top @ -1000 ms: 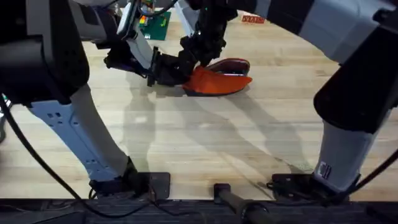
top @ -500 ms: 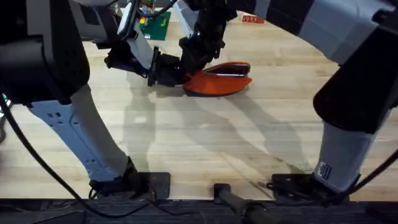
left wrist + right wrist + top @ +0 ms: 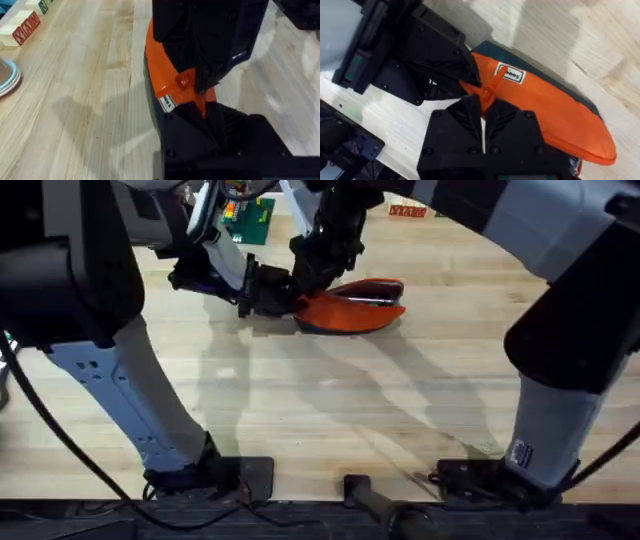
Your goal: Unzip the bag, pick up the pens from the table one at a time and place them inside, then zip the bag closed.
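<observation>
The orange bag (image 3: pixel 355 312) lies on the table (image 3: pixel 330 410) at the far middle, with a dark slit along its top. My left gripper (image 3: pixel 288 297) is shut on its left end, next to a white label (image 3: pixel 509 75). My right gripper (image 3: pixel 318 268) comes down from above and is shut on the orange zipper pull (image 3: pixel 487 92) at that same end. The left wrist view shows the bag (image 3: pixel 160 75), the pull (image 3: pixel 184 80) and the right gripper (image 3: pixel 202 85) just past my own fingers. The pens are partly in view inside the bag.
A green item (image 3: pixel 250 215) and a red-lettered block (image 3: pixel 408 210) sit at the far edge. Lettered wooden blocks (image 3: pixel 25 30) and a pale blue-rimmed dish (image 3: pixel 7 75) lie off to one side of the bag. Bare planks stretch from the bag to the arm bases.
The bag's dark mouth has narrowed and flattened over the last second. My right gripper closed on the pull. The left gripper stayed put.
</observation>
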You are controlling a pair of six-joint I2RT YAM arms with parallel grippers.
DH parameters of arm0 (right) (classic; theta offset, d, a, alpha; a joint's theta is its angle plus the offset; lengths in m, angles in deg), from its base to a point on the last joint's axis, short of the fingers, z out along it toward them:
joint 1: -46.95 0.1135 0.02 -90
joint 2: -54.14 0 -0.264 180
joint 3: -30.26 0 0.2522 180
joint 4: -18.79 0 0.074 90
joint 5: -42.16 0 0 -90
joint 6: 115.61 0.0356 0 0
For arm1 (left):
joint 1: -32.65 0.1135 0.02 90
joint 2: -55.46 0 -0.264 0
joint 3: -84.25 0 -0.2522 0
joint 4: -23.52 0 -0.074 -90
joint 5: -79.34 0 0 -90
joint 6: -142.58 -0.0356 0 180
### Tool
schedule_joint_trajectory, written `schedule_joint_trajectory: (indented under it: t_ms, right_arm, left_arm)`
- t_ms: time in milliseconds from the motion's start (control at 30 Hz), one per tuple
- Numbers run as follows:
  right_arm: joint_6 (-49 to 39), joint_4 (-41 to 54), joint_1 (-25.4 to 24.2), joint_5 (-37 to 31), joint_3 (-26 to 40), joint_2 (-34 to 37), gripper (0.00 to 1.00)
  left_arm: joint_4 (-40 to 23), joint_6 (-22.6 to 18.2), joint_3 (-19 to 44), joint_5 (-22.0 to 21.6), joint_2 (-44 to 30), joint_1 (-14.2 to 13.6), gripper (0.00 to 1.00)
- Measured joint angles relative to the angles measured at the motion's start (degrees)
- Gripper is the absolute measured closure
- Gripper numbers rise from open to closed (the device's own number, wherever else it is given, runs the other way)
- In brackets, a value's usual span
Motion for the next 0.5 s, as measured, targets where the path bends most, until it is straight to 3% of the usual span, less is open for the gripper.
schedule_joint_trajectory:
  t_ms: [500]
  right_arm:
    - [2.14,3.75,-0.54,-1.91,4.72,-0.07,0.97]
  left_arm:
    - [-0.39,-0.02,0.04,4.06,0.0,-0.17,0.959]
